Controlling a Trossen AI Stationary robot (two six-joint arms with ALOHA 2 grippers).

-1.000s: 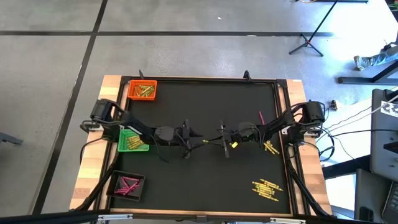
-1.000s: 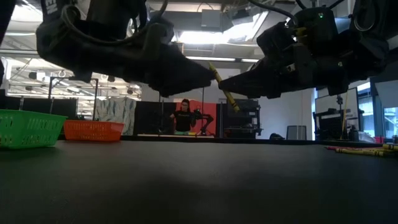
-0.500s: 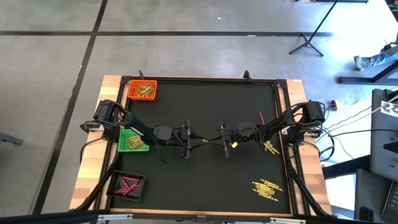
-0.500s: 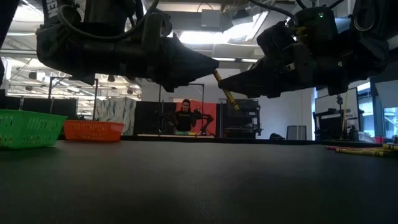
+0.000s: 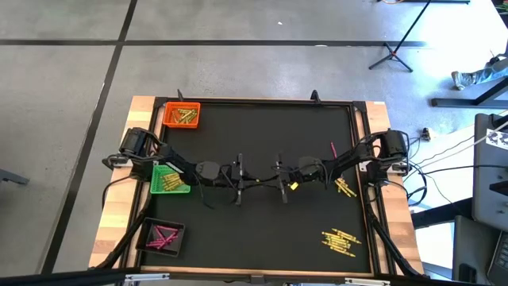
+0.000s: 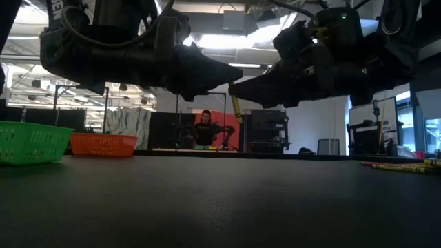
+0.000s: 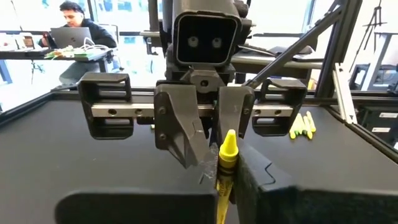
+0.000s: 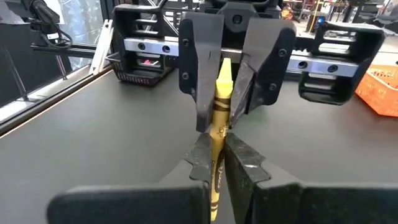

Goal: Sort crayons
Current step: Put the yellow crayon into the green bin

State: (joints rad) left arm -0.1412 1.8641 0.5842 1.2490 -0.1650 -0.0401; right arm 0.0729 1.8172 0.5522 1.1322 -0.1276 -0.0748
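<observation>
A yellow crayon [image 8: 217,118] hangs above the middle of the black table [image 5: 262,135], between my two grippers, which meet tip to tip. My left gripper [image 7: 227,190] comes from the table's left and is shut on the crayon. My right gripper [image 8: 219,152] comes from the right and is shut on the same crayon. The low view shows the crayon's lower end [image 6: 238,111] sticking out below both sets of fingertips. Other yellow crayons lie loose at the right [image 5: 344,188] and near right [image 5: 340,241]. My left gripper pinches the crayon's shaft [image 7: 221,186] between its two fingers. It comes level from the table's left, with the fingers across the crayon. The crayon stands steeply with its pointed end [image 7: 229,140] up, clear of the table. My right gripper pinches the crayon's wrapped shaft [image 8: 216,149] between its two fingertips. It comes about level from the table's right, across the crayon. The upper end [image 8: 224,68] rises in front of the left gripper's fingers, and the lower end hangs free below.
At the left stand an orange tray [image 5: 182,115] with orange-gold crayons, a green tray [image 5: 168,179] with yellow ones, and a black tray [image 5: 163,236] with pink ones. A single pink crayon [image 5: 333,149] lies at the right. A person sits in the room behind.
My left gripper has shut on the yellow crayon that my right gripper holds. My right gripper has moved slightly toward the table's left, bringing the crayon between the left fingers. The crayon now stands steeper than before.
</observation>
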